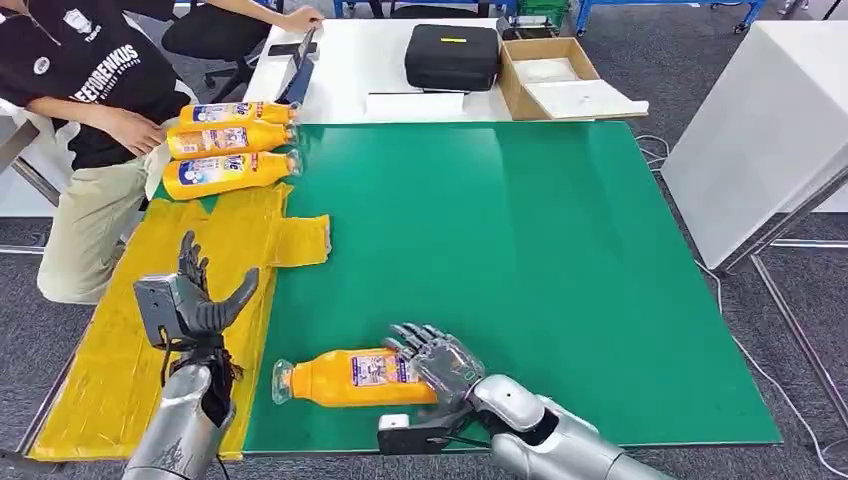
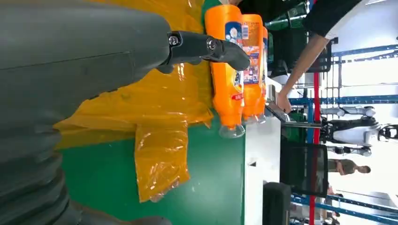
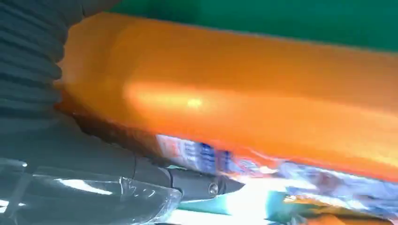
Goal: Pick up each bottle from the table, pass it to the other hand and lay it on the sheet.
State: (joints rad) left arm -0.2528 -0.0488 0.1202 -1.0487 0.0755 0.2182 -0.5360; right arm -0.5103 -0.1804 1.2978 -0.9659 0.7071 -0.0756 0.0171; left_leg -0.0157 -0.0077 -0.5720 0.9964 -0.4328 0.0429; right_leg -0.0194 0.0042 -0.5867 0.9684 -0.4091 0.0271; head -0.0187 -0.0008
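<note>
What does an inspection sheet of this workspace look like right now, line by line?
Surface: green mat on the table, yellow sheet along its left edge.
Job's things: three orange bottles lying side by side at the sheet's far end; one bottle lying on the mat.
Clutter: black case, open cardboard box on the white table beyond.
Hands: right hand on the near bottle; left hand open above the sheet.
Cables: white cable on the floor, right.
Surroundings: seated person beside the three bottles.
</note>
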